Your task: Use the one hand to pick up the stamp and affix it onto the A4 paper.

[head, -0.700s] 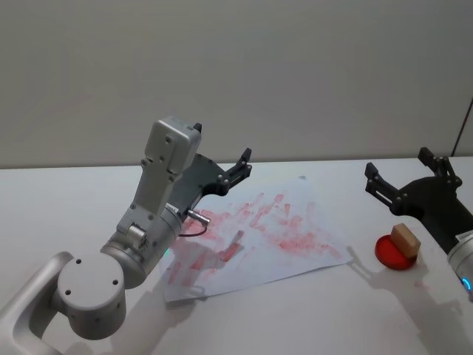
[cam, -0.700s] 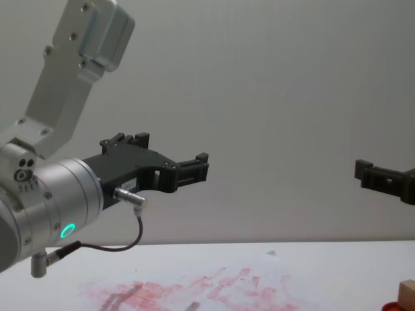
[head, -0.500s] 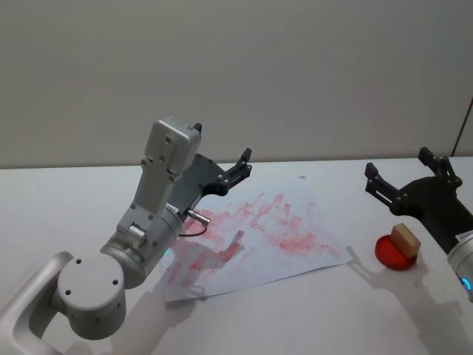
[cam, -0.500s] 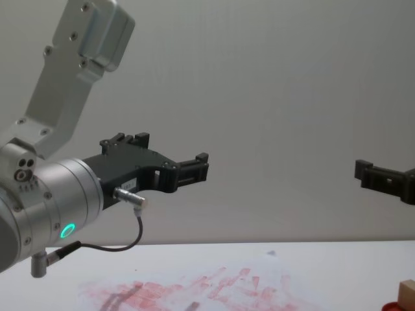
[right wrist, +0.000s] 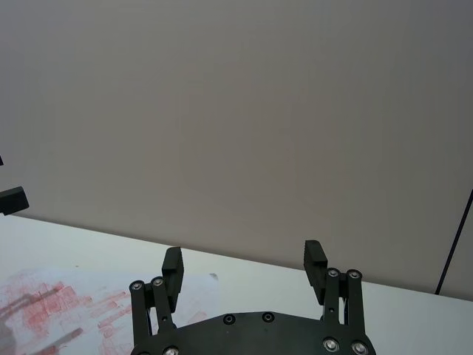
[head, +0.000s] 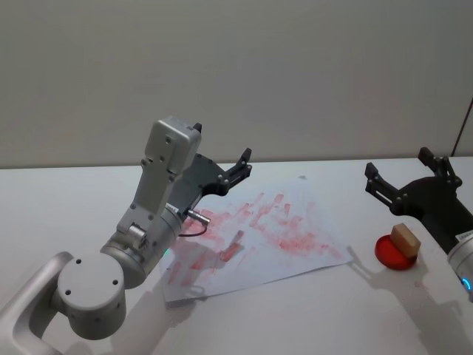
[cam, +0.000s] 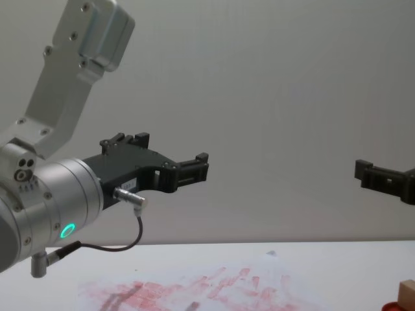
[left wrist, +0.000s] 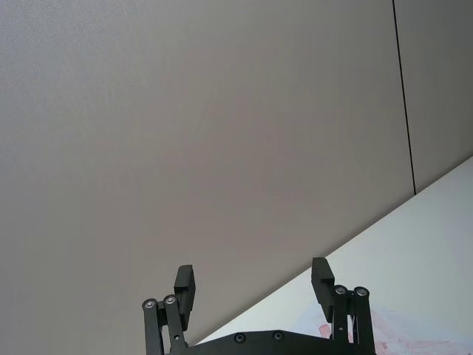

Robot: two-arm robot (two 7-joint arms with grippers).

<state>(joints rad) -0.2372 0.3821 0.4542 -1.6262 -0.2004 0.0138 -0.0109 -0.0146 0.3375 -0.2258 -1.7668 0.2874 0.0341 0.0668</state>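
Since the stamp (head: 406,239) is a small wooden block, I judge it light, stiff and not fragile, with smooth sides that could slip under a weak pinch. It sits slightly tilted on the red ink pad (head: 395,254) at the right of the head view, well apart from the A4 paper (head: 273,237), which lies mid-frame covered in red marks. I'd take hold on two opposite side faces, up from the base, and keep the inked face down and clear of the fingers. It may stick a little to the pad on lift. The paper is thin and loose on the table (head: 74,192), so a press should go straight down.

The right gripper (head: 397,164) hovers above and behind the stamp at the right edge, jaws spread wide and empty; its wrist view (right wrist: 242,257) shows the same wide gap. The left gripper (head: 238,168) hangs over the paper's upper left part, also wide and empty per its wrist view (left wrist: 253,275).

Versus the earlier frames I see no change: both arms, the stamp and the paper hold the same spots in head and chest views.
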